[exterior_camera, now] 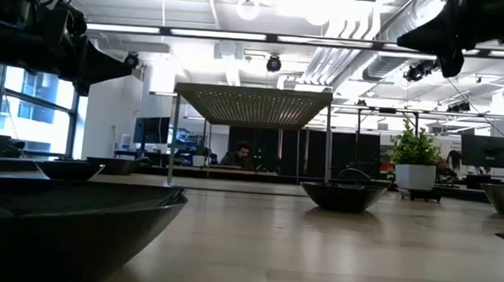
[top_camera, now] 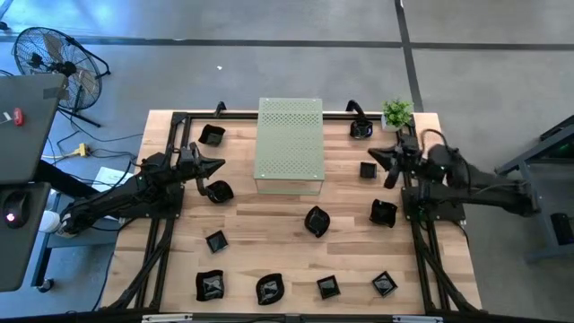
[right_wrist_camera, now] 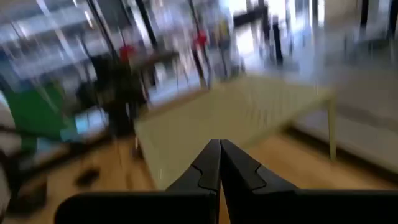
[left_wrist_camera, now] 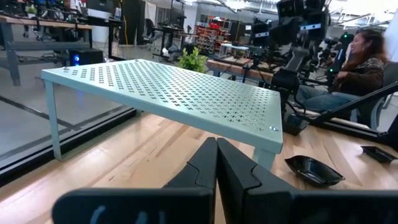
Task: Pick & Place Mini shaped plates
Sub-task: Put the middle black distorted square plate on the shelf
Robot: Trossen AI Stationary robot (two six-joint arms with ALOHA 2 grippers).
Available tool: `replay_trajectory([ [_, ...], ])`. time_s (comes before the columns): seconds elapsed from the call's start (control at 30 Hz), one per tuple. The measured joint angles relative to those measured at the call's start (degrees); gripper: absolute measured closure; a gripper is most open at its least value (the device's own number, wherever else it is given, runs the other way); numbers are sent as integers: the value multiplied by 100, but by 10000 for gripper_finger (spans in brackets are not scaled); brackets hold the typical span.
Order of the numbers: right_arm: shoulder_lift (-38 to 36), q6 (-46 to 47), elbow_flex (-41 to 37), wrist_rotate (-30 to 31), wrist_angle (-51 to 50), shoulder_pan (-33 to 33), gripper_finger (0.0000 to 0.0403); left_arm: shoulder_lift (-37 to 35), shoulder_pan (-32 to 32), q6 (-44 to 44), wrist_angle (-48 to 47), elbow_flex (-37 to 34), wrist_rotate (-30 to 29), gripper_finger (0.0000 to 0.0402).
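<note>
Wood table [top_camera: 296, 215] from above: small black plates [top_camera: 317, 221] lie scattered around the pale green perforated stand [top_camera: 289, 145]; left gripper [top_camera: 218, 165] and right gripper [top_camera: 375, 155] flank it, both pressed together, empty. Level view: one plate [exterior_camera: 344, 194] sits before the potted plant [exterior_camera: 415, 162]. Left wrist: a plate [left_wrist_camera: 313, 170] lies just beside the stand's leg, so a reach could clip it.

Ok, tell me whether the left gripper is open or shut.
Shut and empty: the left gripper has its two dark fingers pressed together, nothing between them.
</note>
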Motion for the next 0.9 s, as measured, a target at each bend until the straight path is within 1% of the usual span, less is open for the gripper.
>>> replay_trajectory([
  [0.1,893,582,683,-122,-1180,163,402,0,0,-2,8,0,0,401],
  [0.2,1683,1187,1165,-302,-1840,398,402,0,0,-2,8,0,0,401],
  [0.3,2332,1897,1480,-363,-2535,644,402,0,0,-2,11,0,-2,401],
  [0.43,2913,2821,1671,-740,-3081,901,399,0,0,-2,11,1,-4,401],
  [0.53,3200,3361,1671,-1198,-3498,980,384,1,0,-69,11,2,-4,401],
  [0.6,3352,3398,1669,-1377,-3826,983,369,0,0,-204,8,2,-7,401],
  [0.67,3506,3119,1669,-1467,-4182,918,350,0,0,-307,-2,2,-13,401],
  [0.77,3741,2408,1669,-1599,-4684,671,322,3,0,-323,-11,-2,-23,401],
  [0.9,4100,1330,1658,-1695,-5107,138,298,24,0,-401,-34,-4,-78,401],
])
